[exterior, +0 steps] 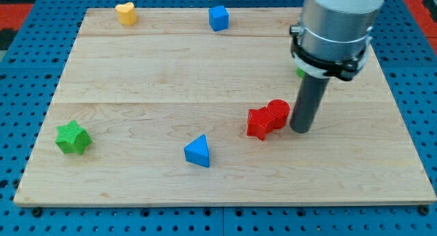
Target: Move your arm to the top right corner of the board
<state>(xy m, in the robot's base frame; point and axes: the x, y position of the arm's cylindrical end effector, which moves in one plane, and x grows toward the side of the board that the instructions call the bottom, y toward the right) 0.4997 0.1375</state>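
My tip (301,129) rests on the wooden board (157,86) at the view's right of centre, just right of a red cylinder (278,111). A red star block (259,123) touches the cylinder's left side. The arm's grey body (338,28) rises above the rod toward the view's top right. A small patch of a green block (300,71) shows beside the arm's body; its shape is hidden.
A yellow heart block (125,13) sits near the top left. A blue cube (218,18) sits at the top centre. A green star block (72,138) is at the left. A blue triangle (198,151) lies at the bottom centre.
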